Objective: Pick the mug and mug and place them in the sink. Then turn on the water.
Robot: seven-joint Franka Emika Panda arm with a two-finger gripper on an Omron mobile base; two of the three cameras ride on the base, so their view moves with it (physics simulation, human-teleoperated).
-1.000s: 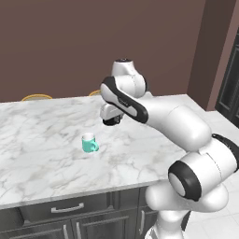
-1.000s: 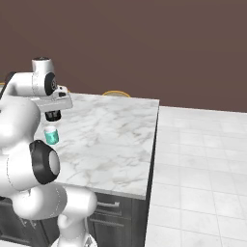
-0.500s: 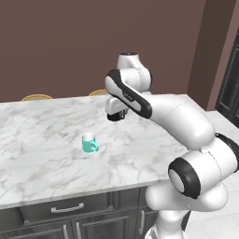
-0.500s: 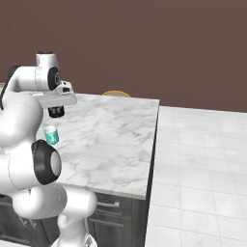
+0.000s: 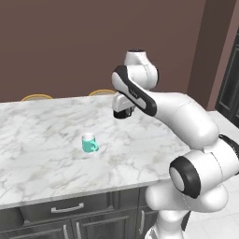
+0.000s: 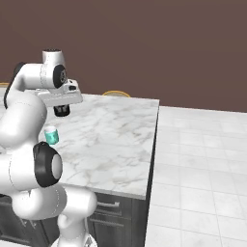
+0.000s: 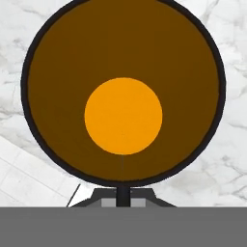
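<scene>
- The hand hangs above the marble surface, off it, toward the far edge, with the white arm bent over from the base.
- The hand is clamped on the black mug: in the hand view the dark finger tips pinch its rim at the bottom of the picture, and the camera looks straight down into the mug's brown inner wall and bright orange bottom.
- In the base views the black mug shows as a small dark shape right under the hand, lifted clear of the surface.
- The teal mug stands upright on the surface, well apart from the held one, nearer the front edge and to the left in the left base view; its inside is white and its handle points to the right there.
- In the right base view the teal mug sits just beside the arm's white elbow.
- Below the surface's front edge run dark cabinet drawers with metal handles.
- Two rounded tan chair backs peep over the far edge of the surface.
- To the right of the surface lies a pale tiled floor.
</scene>
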